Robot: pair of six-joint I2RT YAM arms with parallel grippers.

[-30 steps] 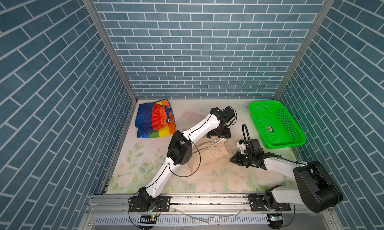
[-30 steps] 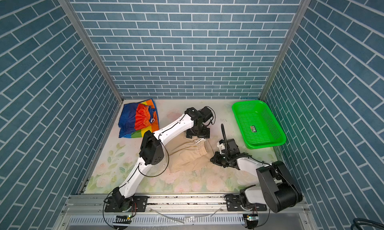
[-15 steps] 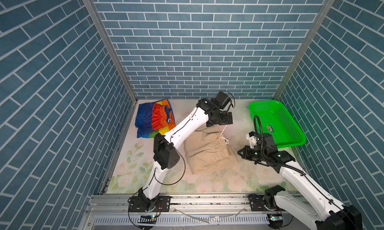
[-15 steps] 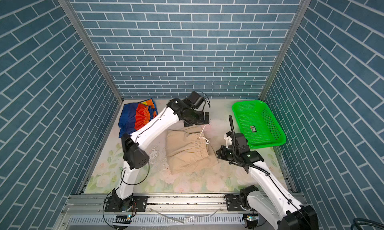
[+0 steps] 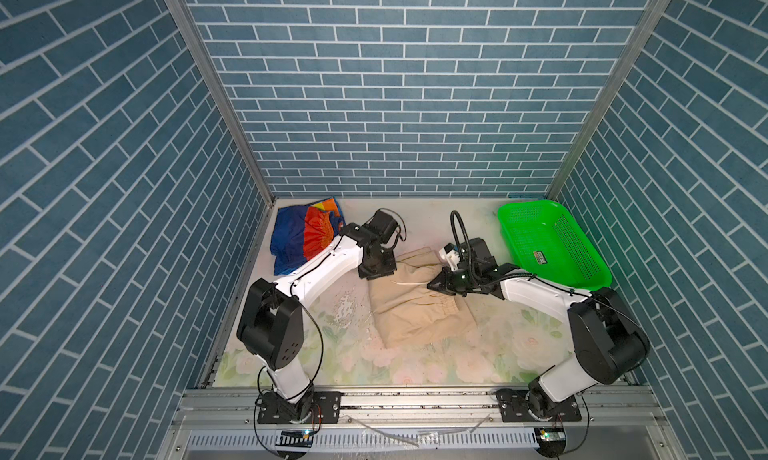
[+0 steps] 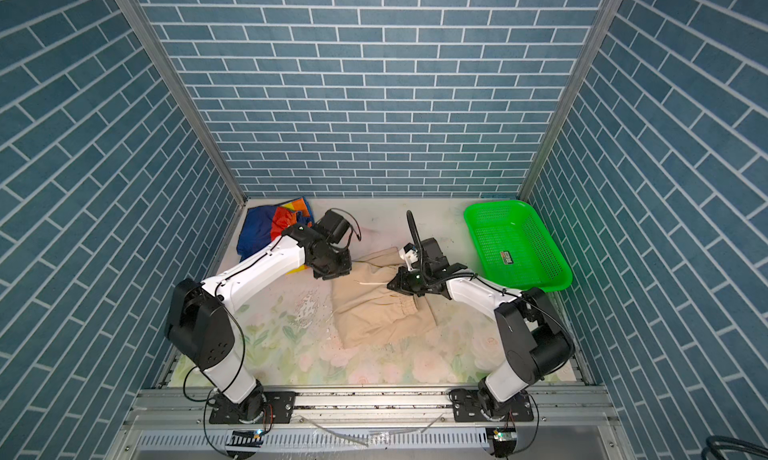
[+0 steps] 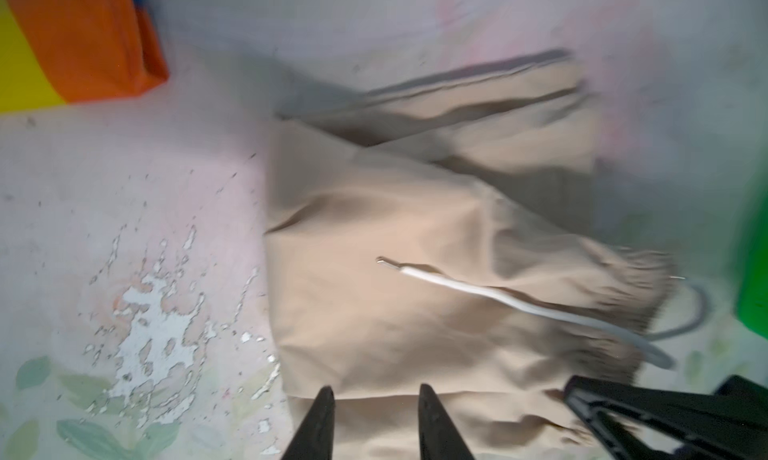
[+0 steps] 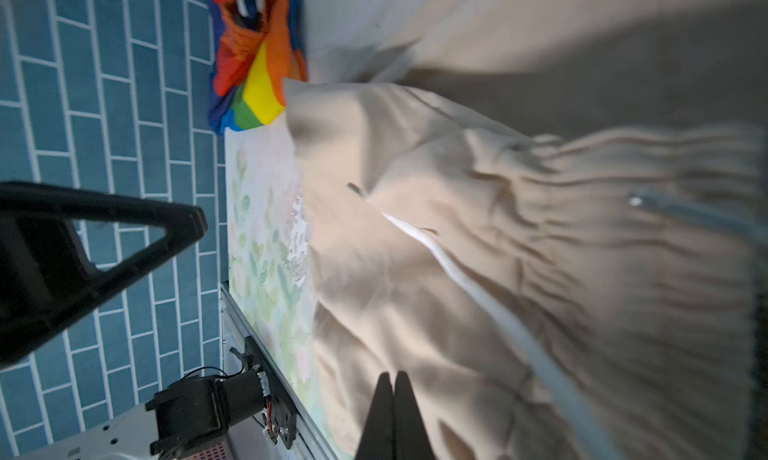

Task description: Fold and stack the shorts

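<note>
I see the beige shorts (image 5: 419, 312) mid-table in one plain sandy tone, with a white drawstring (image 5: 409, 284). Far left, the rainbow shorts (image 5: 299, 238) show blue, red and orange panels, plus yellow and green in the right wrist view. The perforated basket (image 5: 577, 250) far right is bright green. The table mat (image 5: 478, 354) is pale, with pink flowers and green leaves. The walls (image 5: 395, 84) are blue brick with white joints.

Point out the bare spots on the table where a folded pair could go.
Free: the front strip of the table between the beige shorts and the front rail, and the back middle between the rainbow shorts and the green basket. Crowded: the centre, where the left gripper and right gripper are both at the beige shorts.
</note>
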